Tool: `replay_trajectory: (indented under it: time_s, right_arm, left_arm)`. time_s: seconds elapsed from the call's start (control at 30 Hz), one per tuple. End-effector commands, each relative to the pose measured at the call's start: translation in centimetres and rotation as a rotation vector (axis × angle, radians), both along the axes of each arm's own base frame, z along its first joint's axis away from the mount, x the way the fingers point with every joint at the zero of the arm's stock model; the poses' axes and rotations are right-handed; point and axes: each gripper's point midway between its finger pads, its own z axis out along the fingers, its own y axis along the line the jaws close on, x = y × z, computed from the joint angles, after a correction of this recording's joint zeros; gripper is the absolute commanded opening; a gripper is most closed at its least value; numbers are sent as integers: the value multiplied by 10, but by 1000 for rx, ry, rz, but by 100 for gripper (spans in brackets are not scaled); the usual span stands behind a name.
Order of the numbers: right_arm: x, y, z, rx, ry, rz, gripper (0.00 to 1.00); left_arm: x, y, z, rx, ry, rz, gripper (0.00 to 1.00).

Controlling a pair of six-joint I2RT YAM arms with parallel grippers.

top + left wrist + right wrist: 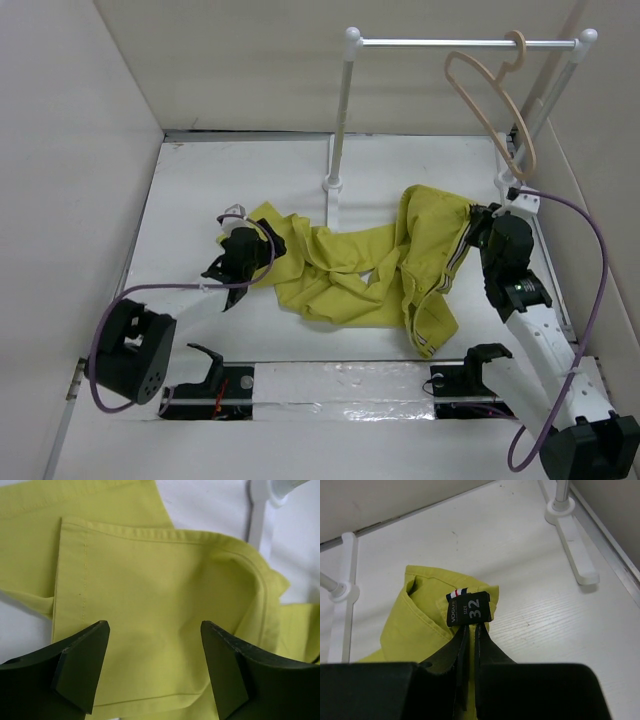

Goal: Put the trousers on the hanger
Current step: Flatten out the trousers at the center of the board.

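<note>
I think this job is only at its start. My right gripper (472, 630) is shut tight on the top edge of the trousers (340, 270), with the size label just past its tips. My left gripper (154, 630) is wide open. A trouser leg end lies flat between its jaws, not pinched yet. The hanger (518, 50) hangs bare on the rail (440, 42), well above my right jaws. Lifting the trousers and draping them over it is all left to do.

The left claw (154, 630) hung wide open over the trousers (160, 580), its dark fingers (80, 665) framing a flat, stitched leg end. Beyond the cloth lay white counter (200, 505), with the rail stand's white foot (257, 515) at the far right.
</note>
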Motion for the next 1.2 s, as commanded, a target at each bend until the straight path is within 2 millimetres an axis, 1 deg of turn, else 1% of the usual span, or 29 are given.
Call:
replay_trajectory:
  time_s: [0.0, 0.03, 0.13, 0.2, 0.23, 0.27, 0.3, 0.33, 0.37, 0.4, 0.43, 0.47, 0.5, 0.57, 0.6, 0.63, 0.67, 0.73, 0.77, 0.83, 0.87, 0.97, 1.0, 1.03, 1.07, 1.13, 1.17]
  right_arm:
    - [5, 10, 33, 61, -128, 68, 7]
    - [6, 14, 36, 62, -134, 92, 7]
    - [7, 17, 46, 55, -145, 114, 7]
    - [8, 18, 47, 49, -144, 123, 7]
    - [7, 17, 51, 43, -147, 123, 7]
    - [5, 17, 47, 39, -125, 120, 7]
    - [4, 17, 48, 40, -127, 123, 7]
    - [5, 19, 48, 38, -134, 136, 7]
    - [9, 21, 48, 41, -157, 145, 8]
    - [10, 26, 45, 44, -149, 169, 8]
    - [12, 28, 42, 46, -138, 179, 8]
    - [14, 29, 41, 45, -128, 187, 8]
    - [18, 32, 40, 44, -115, 201, 8]
    - [19, 34, 41, 43, -111, 211, 8]
    - [20, 34, 45, 40, -119, 213, 8]
    - [19, 33, 48, 34, -126, 210, 8]
    - [18, 32, 50, 33, -130, 205, 8]
    - [14, 30, 57, 30, -155, 200, 8]
    - [14, 31, 60, 31, -168, 206, 8]
    - [14, 40, 58, 38, -162, 246, 8]
    - [14, 42, 57, 38, -154, 256, 8]
    - [15, 46, 50, 45, -135, 276, 8]
    - [15, 47, 49, 45, -134, 281, 8]
    - [15, 47, 49, 44, -135, 283, 8]
    - [13, 46, 48, 42, -135, 280, 8]
    - [12, 44, 48, 40, -137, 268, 8]
    - [11, 43, 49, 41, -140, 265, 8]
  left_arm:
    - [13, -9, 0, 14, 9, -29, 73]
    - [15, -11, -6, 21, 30, -36, 73]
    - [13, -15, -13, 32, 66, -60, 73]
    - [11, -10, -16, 52, 71, -51, 73]
    - [9, -8, -20, 65, 78, -51, 73]
    - [9, -7, -22, 73, 85, -49, 73]
    - [7, -5, -25, 89, 102, -50, 73]
    - [5, -9, -26, 114, 105, -66, 73]
    - [8, -14, -22, 134, 96, -69, 73]
    - [3, -15, -24, 186, 100, -57, 72]
    - [6, -18, -23, 202, 100, -50, 71]
    - [7, -15, -24, 213, 106, -28, 63]
    - [6, -12, -27, 220, 123, -15, 50]
    - [5, -7, -34, 232, 140, 16, 22]
    - [2, -3, -36, 241, 153, 28, 12]
    - [-1, 3, -34, 241, 147, 58, 0]
    - [-3, 6, -32, 221, 142, 85, 0]
    - [-5, 8, -19, 183, 92, 105, 0]
    - [-7, 11, -4, 152, 47, 121, 0]
    - [-10, 19, 8, 135, 9, 160, 16]
    - [-12, 23, 16, 120, -16, 172, 30]
    - [-22, 33, 7, 108, 40, 184, 46]
    - [-29, 38, -2, 110, 78, 195, 49]
    - [-33, 43, -7, 77, 92, 242, 54]
    - [-42, 48, -16, 68, 106, 258, 58]
    - [-49, 53, -24, 26, 123, 278, 58]
    - [-55, 52, -27, 7, 128, 270, 59]
